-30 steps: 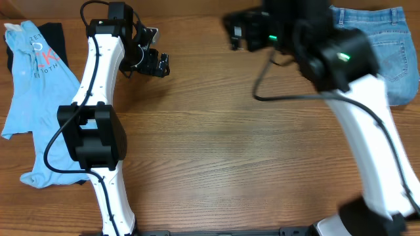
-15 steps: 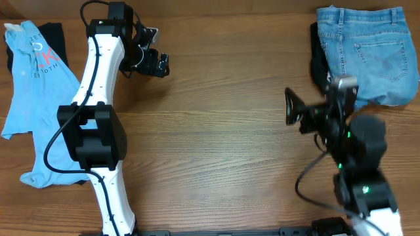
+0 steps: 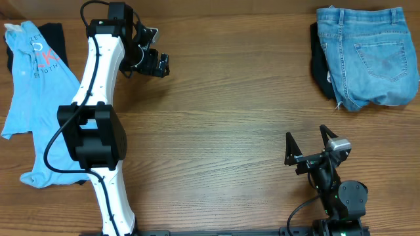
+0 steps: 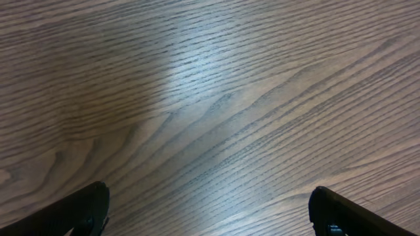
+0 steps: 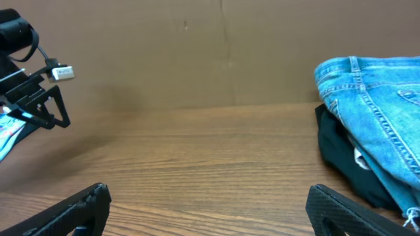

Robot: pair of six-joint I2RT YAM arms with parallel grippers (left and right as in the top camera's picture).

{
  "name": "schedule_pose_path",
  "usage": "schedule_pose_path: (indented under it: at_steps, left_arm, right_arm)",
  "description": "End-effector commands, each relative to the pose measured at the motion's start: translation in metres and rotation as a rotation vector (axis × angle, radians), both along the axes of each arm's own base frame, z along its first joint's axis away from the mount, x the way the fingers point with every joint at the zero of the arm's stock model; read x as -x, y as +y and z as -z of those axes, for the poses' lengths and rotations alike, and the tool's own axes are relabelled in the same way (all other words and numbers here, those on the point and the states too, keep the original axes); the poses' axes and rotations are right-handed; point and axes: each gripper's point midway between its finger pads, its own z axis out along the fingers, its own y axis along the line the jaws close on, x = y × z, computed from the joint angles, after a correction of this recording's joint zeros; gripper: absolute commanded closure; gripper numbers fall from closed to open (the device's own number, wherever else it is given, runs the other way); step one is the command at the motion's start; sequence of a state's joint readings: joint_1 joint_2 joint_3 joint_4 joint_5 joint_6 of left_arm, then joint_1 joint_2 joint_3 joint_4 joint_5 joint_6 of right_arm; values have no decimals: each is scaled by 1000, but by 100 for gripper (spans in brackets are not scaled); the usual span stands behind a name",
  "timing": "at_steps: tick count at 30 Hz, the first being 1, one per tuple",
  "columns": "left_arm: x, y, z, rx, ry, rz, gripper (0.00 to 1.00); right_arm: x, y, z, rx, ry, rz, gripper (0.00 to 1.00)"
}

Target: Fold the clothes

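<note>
The T-shirt (image 3: 26, 85) lies spread left of your left tool (image 3: 159, 64), long axis far-to-near; that arm is nearer. It and the right tool (image 3: 306, 143) both gape wide.

overhead: high, straight down, whole table (image 3: 216, 131) in frame | left wrist: close, tilted down onto wood grain | right wrist: low, level, facing back wall (image 5: 197, 52) | shared: jeans (image 5: 380, 111), overhead's upper right

Folded jeans (image 3: 367, 56) lie far-right atop black garment (image 3: 320, 62); T-shirt (image 3: 36, 98) far-left.
</note>
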State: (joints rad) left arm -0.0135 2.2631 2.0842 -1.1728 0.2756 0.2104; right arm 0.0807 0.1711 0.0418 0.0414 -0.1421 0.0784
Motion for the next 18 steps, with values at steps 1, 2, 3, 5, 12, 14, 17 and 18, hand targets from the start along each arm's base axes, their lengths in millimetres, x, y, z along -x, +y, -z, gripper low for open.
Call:
schedule_pose_path:
  at_steps: [1,2,3,5,12,14,17,18]
  left_arm:
    - [-5,-4,-8,5,-24,-1,0]
    - [-5,-4,-8,5,-24,-1,0]
    - [-5,-4,-8,5,-24,-1,0]
    - [-5,-4,-8,5,-24,-1,0]
    - [-5,-4,-8,5,-24,-1,0]
    - [-5,-4,-8,5,-24,-1,0]
    - [-5,-4,-8,5,-24,-1,0]
    - [-5,-4,-8,5,-24,-1,0]
  right_arm:
    - [1,-6,12,1,12,24,0]
    - [2,-7,22,4,53,26,0]
    - [3,-7,33,7,100,26,0]
    - [3,-8,31,7,89,32,0]
    - [8,-8,5,-1,-22,30,0]
    - [8,-7,5,-1,-22,30,0]
    - [8,-7,5,-1,-22,30,0]
    - [8,-7,5,-1,-22,30,0]
